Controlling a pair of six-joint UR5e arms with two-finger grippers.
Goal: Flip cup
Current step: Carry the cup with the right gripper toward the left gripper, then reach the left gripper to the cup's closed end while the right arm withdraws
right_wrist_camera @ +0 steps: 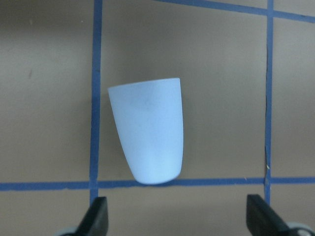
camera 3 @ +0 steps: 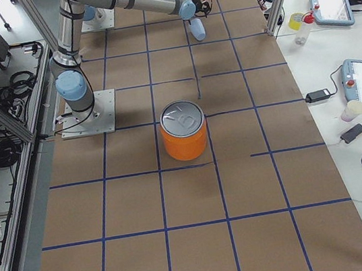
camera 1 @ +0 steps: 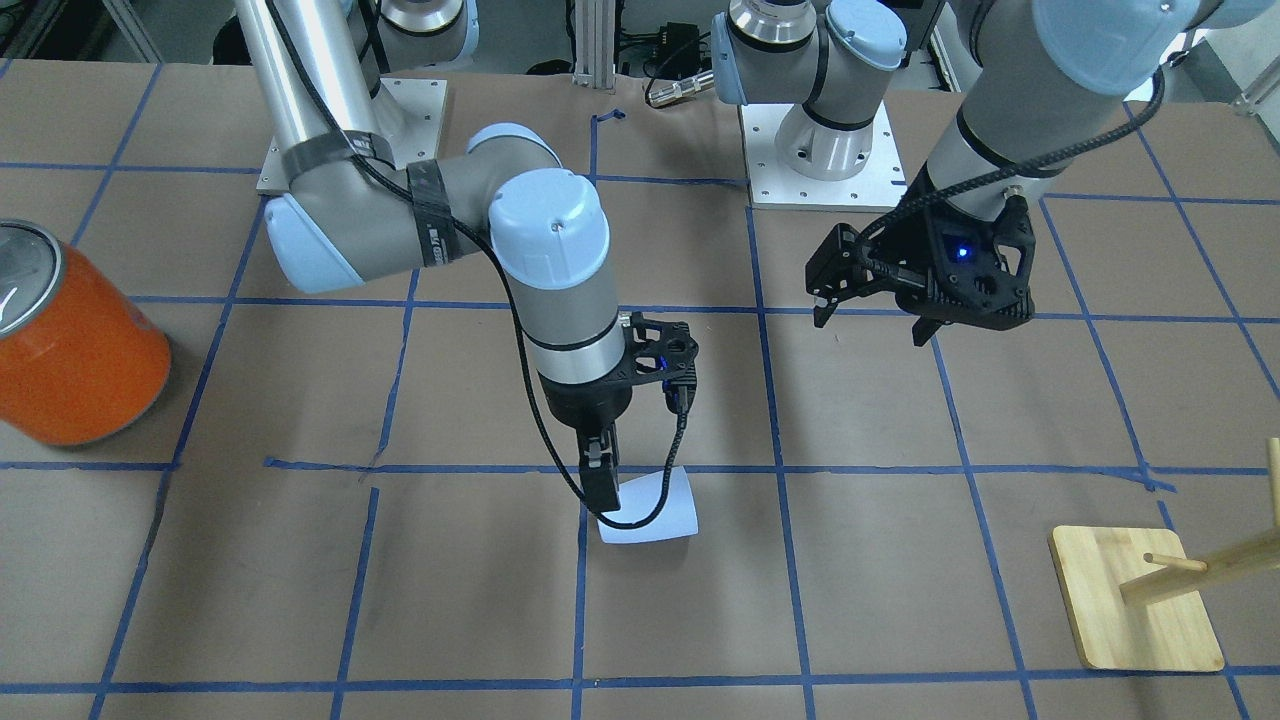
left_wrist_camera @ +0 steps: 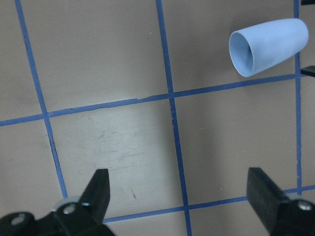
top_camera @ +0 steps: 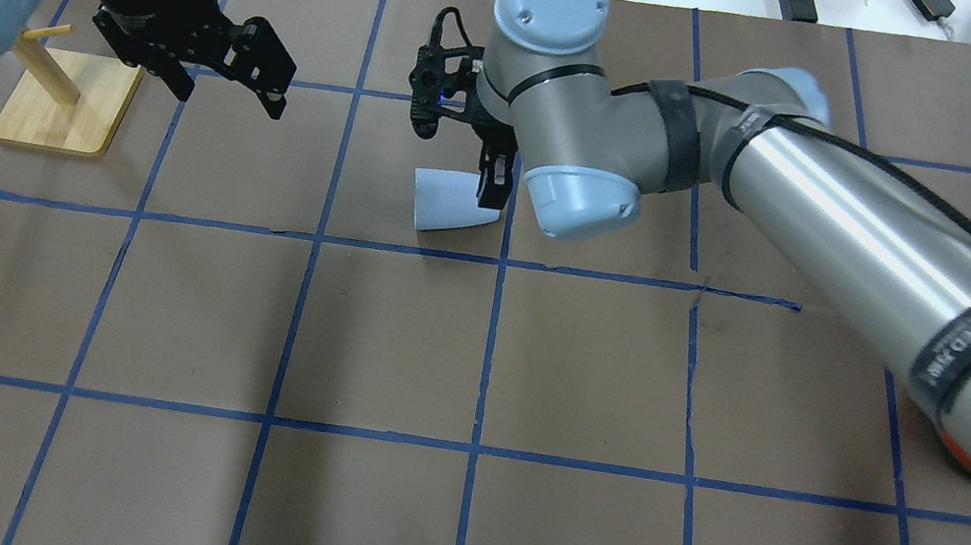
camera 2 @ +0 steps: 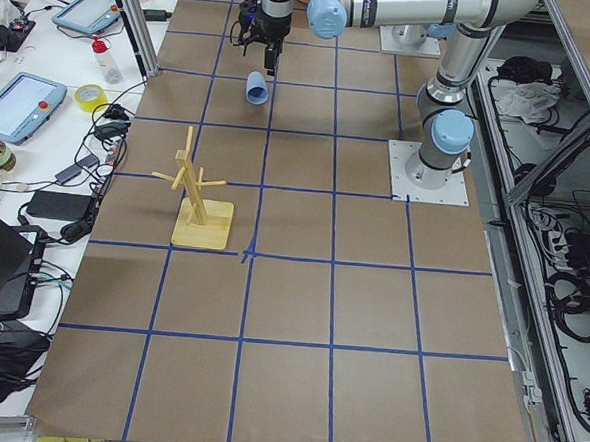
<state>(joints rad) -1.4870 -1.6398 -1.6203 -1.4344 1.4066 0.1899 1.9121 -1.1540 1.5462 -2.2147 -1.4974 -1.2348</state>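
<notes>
the cup lies on its side on the brown paper, just below the middle of the front-facing view, mouth turned toward the left arm's side, so i'd say it wants tipping upright yet. the right gripper points straight down just beside its closed end, jaws spread wide and grasping nothing, seemingly lined up to straddle the body. its forearm reaches in nearly level, wrist bent downward. the left gripper hangs higher, upper right of that view, jaws released too, well apart from the cup, probably to leave room.
</notes>
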